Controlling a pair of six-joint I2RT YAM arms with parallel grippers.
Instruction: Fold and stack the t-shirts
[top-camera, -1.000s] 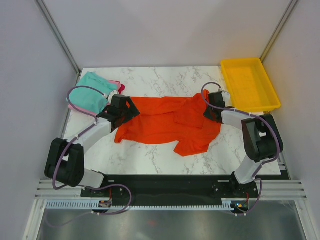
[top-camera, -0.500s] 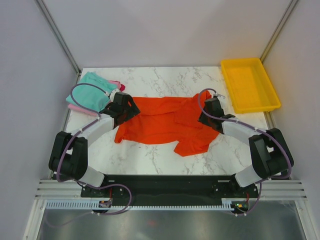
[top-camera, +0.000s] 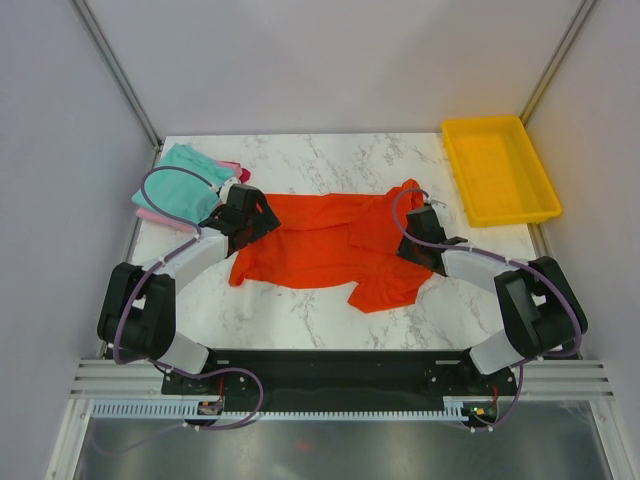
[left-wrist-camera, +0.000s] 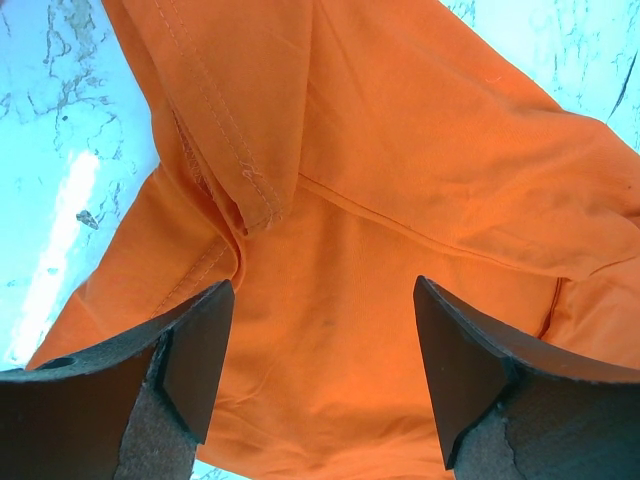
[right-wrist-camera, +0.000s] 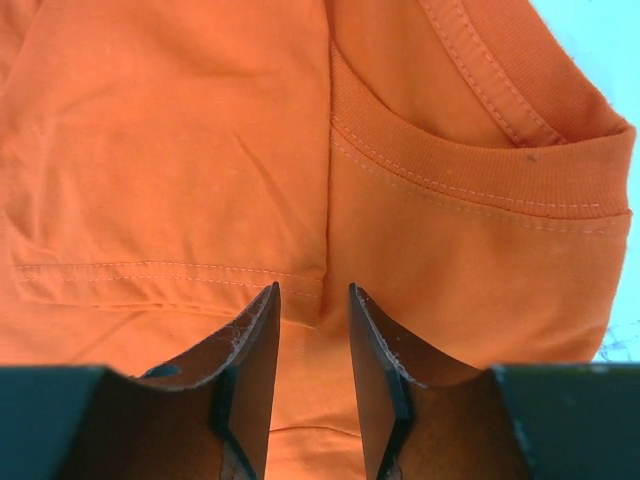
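1 orange-red t-shirt (top-camera: 320, 240) under left fingers (left-wrist-camera: 190, 355), wide-open, empty; right fingers (right-wrist-camera: 256, 350) narrow, hold unclear.

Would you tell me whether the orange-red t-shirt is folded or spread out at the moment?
Partly folded: the orange-red t-shirt lies across the table, with its far side and that side's sleeve folded over its body and the near side still spread.

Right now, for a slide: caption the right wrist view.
Right pincer, narrowly parted, over bright-orange cloth t-shirt beside its collar.
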